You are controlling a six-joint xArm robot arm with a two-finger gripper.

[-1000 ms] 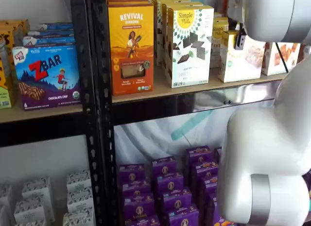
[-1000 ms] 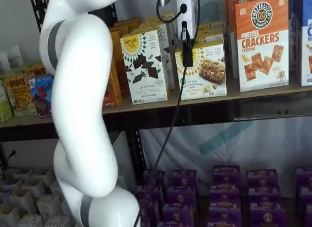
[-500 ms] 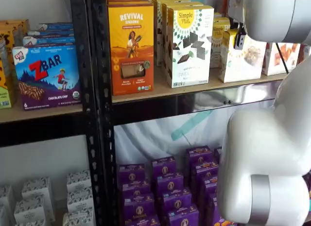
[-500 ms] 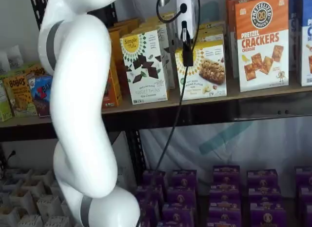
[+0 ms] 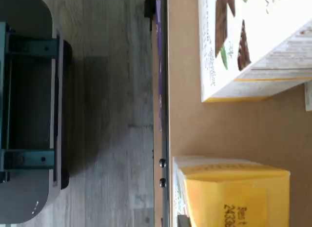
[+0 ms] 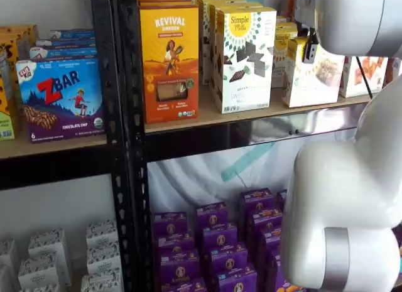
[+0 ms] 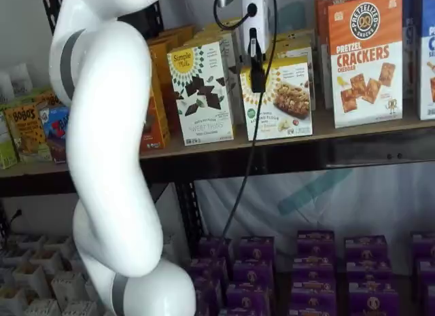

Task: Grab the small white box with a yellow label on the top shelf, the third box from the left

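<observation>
The small white box point(image 7: 285, 102) with a yellow sunburst logo stands on the top shelf point(image 7: 353, 129) and also shows in a shelf view point(image 6: 317, 75). My gripper point(image 7: 257, 85) hangs over it. One black finger lies across the box's front face and the other finger is hidden behind the box. The gripper also shows in a shelf view point(image 6: 309, 53). The box shifts and tilts with the finger, so the gripper is shut on it. In the wrist view the box's yellow top point(image 5: 234, 193) sits on the pale board point(image 5: 234, 129).
A taller white box with chocolate pieces point(image 7: 200, 92) stands close on the left and an orange-and-white cracker box point(image 7: 365, 58) on the right. An orange box point(image 6: 168, 63) stands by the black rack post point(image 6: 122, 116). Purple boxes point(image 7: 312, 261) fill the shelf below. My white arm point(image 7: 109, 160) blocks part of the view.
The small white box has shifted a little to the left and tilted together with the black finger. The gripper has moved slightly sideways.
</observation>
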